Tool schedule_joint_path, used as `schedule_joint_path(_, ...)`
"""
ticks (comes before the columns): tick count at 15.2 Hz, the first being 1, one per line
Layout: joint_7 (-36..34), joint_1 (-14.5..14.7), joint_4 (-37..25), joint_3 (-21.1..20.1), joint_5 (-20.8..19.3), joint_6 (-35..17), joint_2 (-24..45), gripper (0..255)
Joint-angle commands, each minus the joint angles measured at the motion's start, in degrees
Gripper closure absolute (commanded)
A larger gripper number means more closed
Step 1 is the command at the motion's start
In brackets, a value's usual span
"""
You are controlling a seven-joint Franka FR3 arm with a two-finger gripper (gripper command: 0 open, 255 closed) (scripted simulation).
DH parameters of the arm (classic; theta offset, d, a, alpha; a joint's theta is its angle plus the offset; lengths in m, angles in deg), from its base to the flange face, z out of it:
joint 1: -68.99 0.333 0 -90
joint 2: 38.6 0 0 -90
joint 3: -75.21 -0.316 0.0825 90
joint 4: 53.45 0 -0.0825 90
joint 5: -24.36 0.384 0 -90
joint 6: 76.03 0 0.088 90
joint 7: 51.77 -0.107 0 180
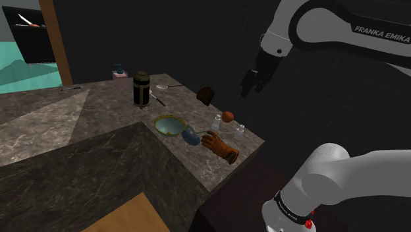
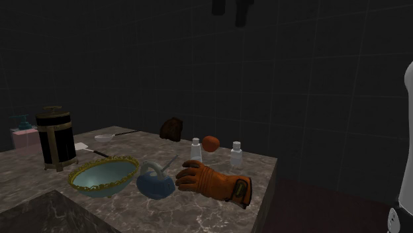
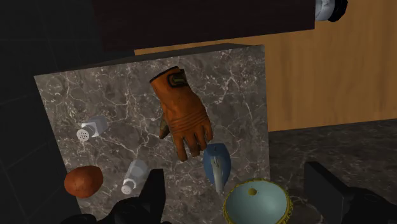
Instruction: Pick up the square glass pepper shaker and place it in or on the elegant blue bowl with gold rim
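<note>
Marble counter (image 1: 99, 112): sq. clear pepper shaker (image 1: 241, 129) upright nr edge, 3 o'clock of blue gold-rim bowl (image 1: 168, 124) in shoulder view. Black gripper (image 1: 253, 86) hovers at its 12, fingers spread, empty.

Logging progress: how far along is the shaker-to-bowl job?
Done: nothing yet. Both shakers stand on the counter, and the bowl is empty. In hand: nothing; the gripper hangs open, high above the counter. Left: descend, grasp the pepper one, carry it to the bowl, release.
</note>
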Motion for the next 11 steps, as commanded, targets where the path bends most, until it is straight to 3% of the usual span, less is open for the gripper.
schedule_joint_path(1, 0.0, 0.0, 0.0, 0.0, 0.0, 0.0, 0.0, 0)
schedule_joint_path(11, 11.6, -3.4, 14.9, 10.9, -5.4, -17.1, -0.6, 0)
